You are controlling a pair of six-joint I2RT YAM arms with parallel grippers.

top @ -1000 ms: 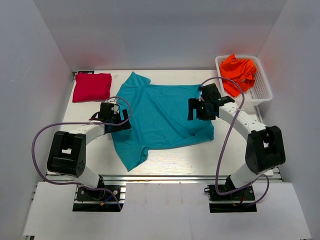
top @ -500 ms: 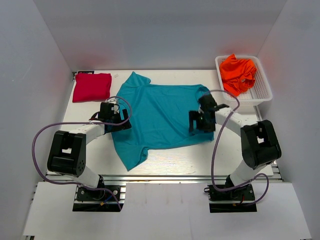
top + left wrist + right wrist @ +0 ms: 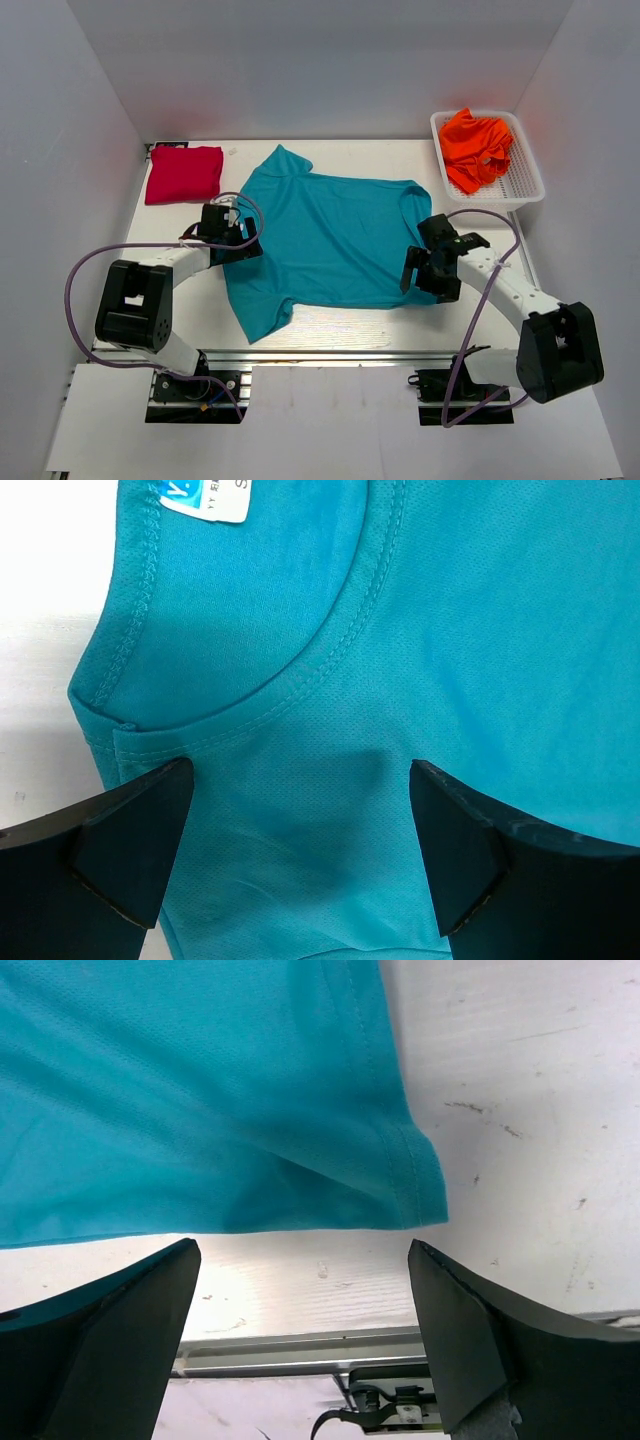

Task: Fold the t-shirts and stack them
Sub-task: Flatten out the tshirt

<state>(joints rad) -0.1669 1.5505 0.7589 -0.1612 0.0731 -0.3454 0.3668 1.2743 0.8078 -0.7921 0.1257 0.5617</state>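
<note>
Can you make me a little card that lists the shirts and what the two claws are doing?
Teal shirt: teal cotton t-shirt, spread flat on the white table
Red shirt: red cotton t-shirt, folded, far left corner
Orange shirt: crumpled orange t-shirt, in the white plastic basket
Left claw: open, over the teal collar
Right claw: open, by the teal hem corner, holding nothing

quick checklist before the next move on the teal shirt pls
1. Left hand open over the collar of the teal cotton t-shirt: ok.
2. Right hand open above its near hem corner: ok.
3. Neither hand grips cloth: ok.
4. Far hem corner flat: cannot tell.
5. Folded crimson t-shirt lies apart from the teal one: ok.
6. Bright orange t-shirt inside the white plastic basket: ok.
</note>
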